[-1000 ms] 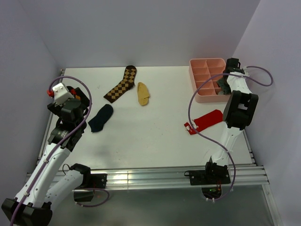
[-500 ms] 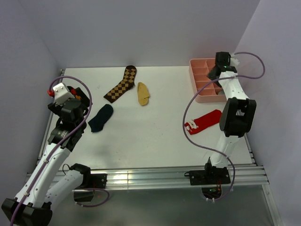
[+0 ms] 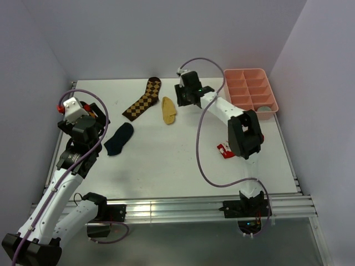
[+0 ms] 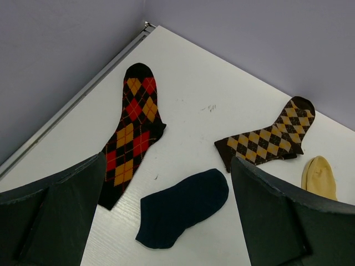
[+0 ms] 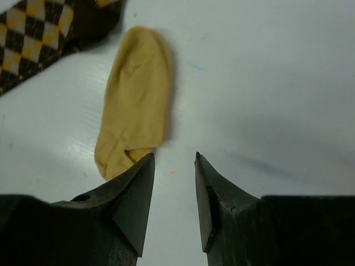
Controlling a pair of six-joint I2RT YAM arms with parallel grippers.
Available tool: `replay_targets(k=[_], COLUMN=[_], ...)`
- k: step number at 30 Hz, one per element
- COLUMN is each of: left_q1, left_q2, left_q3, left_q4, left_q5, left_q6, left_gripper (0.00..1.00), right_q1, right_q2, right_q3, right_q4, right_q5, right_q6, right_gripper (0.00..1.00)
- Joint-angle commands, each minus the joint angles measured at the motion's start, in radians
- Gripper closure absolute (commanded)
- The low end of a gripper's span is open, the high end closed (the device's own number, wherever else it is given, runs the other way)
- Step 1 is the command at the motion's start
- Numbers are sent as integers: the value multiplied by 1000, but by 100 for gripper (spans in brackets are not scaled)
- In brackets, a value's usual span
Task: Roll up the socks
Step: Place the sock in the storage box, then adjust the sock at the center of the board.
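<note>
The worktop (image 3: 183,160) is plain white. Near its far edge lies a plain mustard yellow sock (image 3: 169,110), beside a dark brown sock checkered in tan (image 3: 143,100). Toward the left edge, the navy sock (image 3: 118,138) is unpatterned dark blue, and the argyle sock (image 4: 130,133) is black with red and orange diamonds. The red sock (image 3: 226,149) has white trim. The pink tray (image 3: 247,70) at the far right corner holds a grey sock (image 3: 267,109). The left pincer (image 4: 167,160) and right pincer (image 5: 173,158) are black.
</note>
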Motion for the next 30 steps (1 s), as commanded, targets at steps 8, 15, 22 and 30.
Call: replay_targets(k=[8, 15, 22, 30], left_q1=[-2, -1, -1, -1], left_q2=[-13, -15, -4, 33], left_q3=[-4, -4, 9, 45], left_q4=[-2, -5, -35, -98], left_q5=[27, 44, 105, 213], left_q6=[-25, -30, -61, -102], left_gripper=[0, 1, 1, 1], right_q1=[116, 162, 168, 225], right_q2=[168, 245, 188, 21], right_q3=[104, 130, 0, -230], right_q4=[48, 18, -41, -223], right_q5=[-101, -9, 168, 228], right_q6=[-72, -46, 79, 344], right_gripper=[59, 61, 69, 66])
